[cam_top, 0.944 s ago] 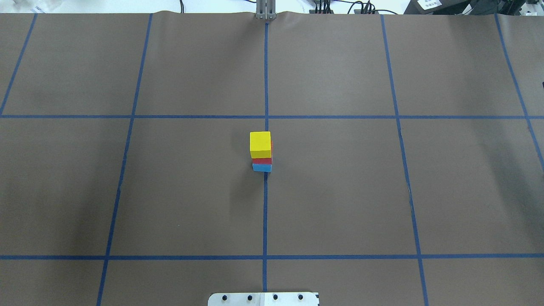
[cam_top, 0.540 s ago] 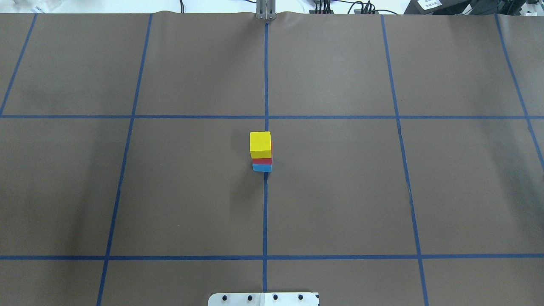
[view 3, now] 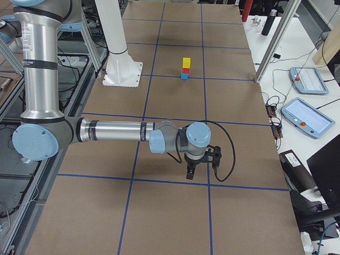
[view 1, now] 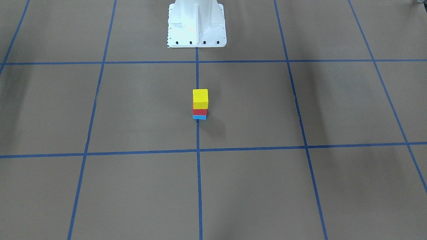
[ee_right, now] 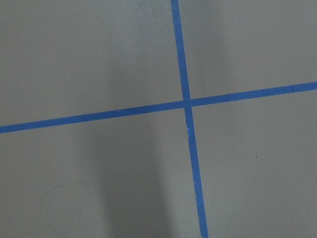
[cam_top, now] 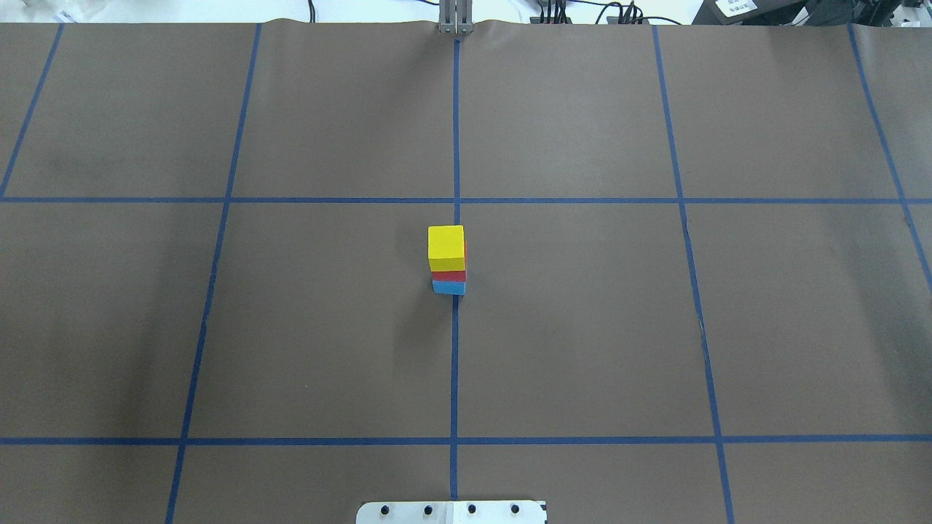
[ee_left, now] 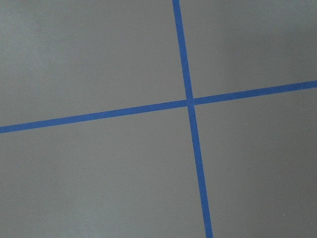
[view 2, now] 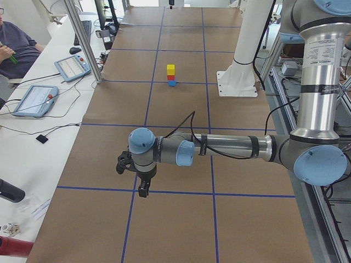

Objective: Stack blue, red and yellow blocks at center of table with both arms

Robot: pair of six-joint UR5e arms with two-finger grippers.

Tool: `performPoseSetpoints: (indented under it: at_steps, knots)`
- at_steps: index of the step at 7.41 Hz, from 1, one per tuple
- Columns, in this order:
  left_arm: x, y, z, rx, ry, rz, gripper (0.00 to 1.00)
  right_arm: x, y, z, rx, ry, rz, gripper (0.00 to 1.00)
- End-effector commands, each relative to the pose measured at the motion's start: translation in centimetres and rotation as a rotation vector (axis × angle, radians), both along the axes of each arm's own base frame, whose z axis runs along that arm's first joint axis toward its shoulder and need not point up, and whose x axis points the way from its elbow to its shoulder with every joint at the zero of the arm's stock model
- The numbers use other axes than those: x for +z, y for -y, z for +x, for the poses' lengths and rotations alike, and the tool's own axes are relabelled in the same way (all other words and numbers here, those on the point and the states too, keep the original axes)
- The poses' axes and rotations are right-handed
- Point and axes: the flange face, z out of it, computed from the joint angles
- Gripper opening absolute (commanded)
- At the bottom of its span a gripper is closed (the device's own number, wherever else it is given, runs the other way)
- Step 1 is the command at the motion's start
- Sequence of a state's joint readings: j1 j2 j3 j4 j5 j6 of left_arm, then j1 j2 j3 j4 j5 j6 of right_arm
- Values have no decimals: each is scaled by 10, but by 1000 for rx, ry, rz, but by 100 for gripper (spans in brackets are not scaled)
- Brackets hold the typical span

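A stack of three blocks stands at the table's center: a yellow block [cam_top: 445, 244] on top, a red block [cam_top: 449, 276] in the middle, a blue block [cam_top: 448, 287] at the bottom. It also shows in the front view [view 1: 200, 98] and both side views. My left gripper [view 2: 142, 189] shows only in the left side view, far from the stack near the table's end; it is open. My right gripper [view 3: 192, 171] shows only in the right side view, likewise far away; it is open. Both wrist views show only bare paper and tape.
The table is covered in brown paper with a blue tape grid [cam_top: 455, 364]. The robot's white base [view 1: 196, 23] stands at the near edge. Tablets [view 2: 34, 99] and cables lie on side benches; an operator [view 2: 13, 52] sits beyond the far side.
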State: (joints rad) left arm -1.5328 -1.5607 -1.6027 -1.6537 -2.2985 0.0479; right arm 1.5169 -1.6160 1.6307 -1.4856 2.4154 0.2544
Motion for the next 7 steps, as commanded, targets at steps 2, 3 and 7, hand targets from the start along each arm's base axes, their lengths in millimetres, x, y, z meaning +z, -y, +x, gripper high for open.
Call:
performPoseSetpoints:
  at_steps: [2,3,7]
  knots:
    - [-1,1,0,0,0,2,100,-13,0,8,-52,-26,106,100]
    - [-1,0,0,0,0,1,100,-15,2,9,-54,-33,116,100]
    - [-1,1,0,0,0,1,100,-18,6,8,-54,-33,122,100]
